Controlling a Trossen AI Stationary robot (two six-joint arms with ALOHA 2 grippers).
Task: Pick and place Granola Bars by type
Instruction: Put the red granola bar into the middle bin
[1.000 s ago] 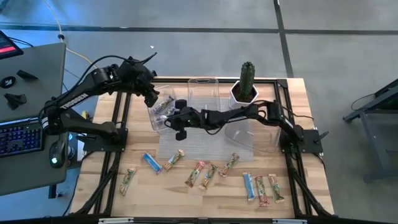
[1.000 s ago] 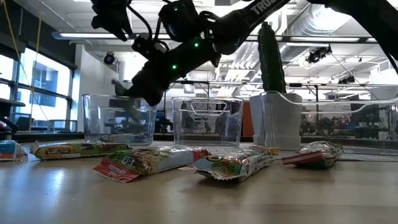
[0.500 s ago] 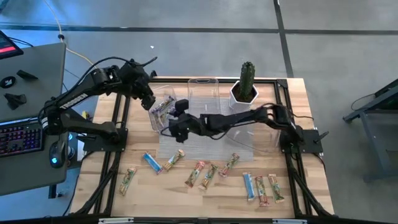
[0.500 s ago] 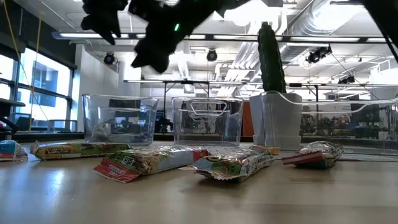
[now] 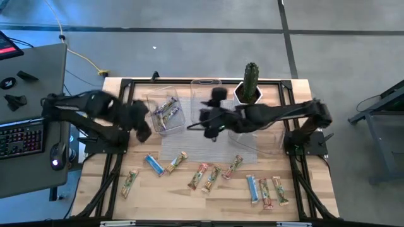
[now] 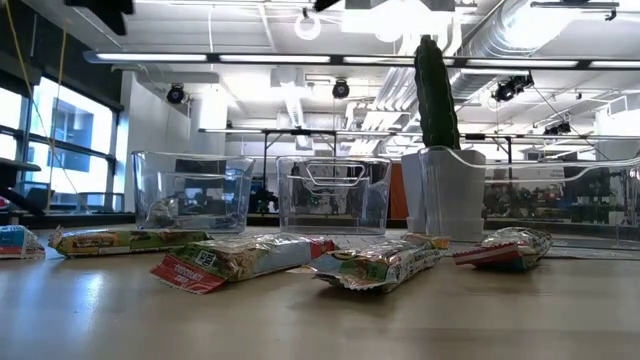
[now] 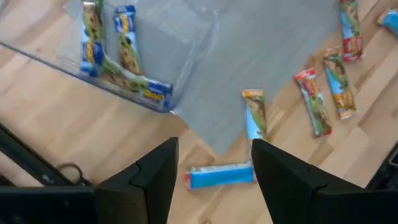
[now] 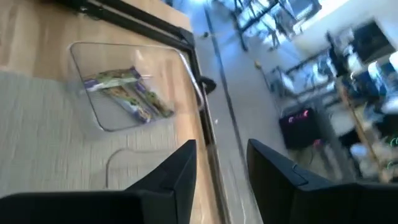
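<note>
Several granola bars lie flat in a loose row on the near part of the table, among them a blue one (image 5: 154, 164), a green-tan one (image 5: 177, 162) and a red one (image 5: 198, 176). A few more bars (image 5: 165, 108) lie in the left clear bin (image 5: 165, 113). My left gripper (image 5: 144, 131) hangs open and empty to the left of that bin. In its wrist view the left gripper (image 7: 214, 146) is above the blue bar (image 7: 221, 176). My right gripper (image 5: 211, 126) is open and empty over the grey mat, right of the bin; the right gripper (image 8: 221, 146) looks toward the bin (image 8: 124, 90).
A second clear bin (image 5: 205, 94) stands behind the mat (image 5: 202, 148), and a third one (image 5: 252, 135) stands right of it. A cactus in a white pot (image 5: 250, 85) sits at the far edge. A desk with a keyboard (image 5: 22, 135) adjoins the table's left side.
Both grippers have moved out of the low view. My left gripper has swung from above the left bin toward the table's left and near edges. My right gripper has drawn back from the bin toward the table's right. A bar seen blurred inside the left bin has settled on the bin's floor.
</note>
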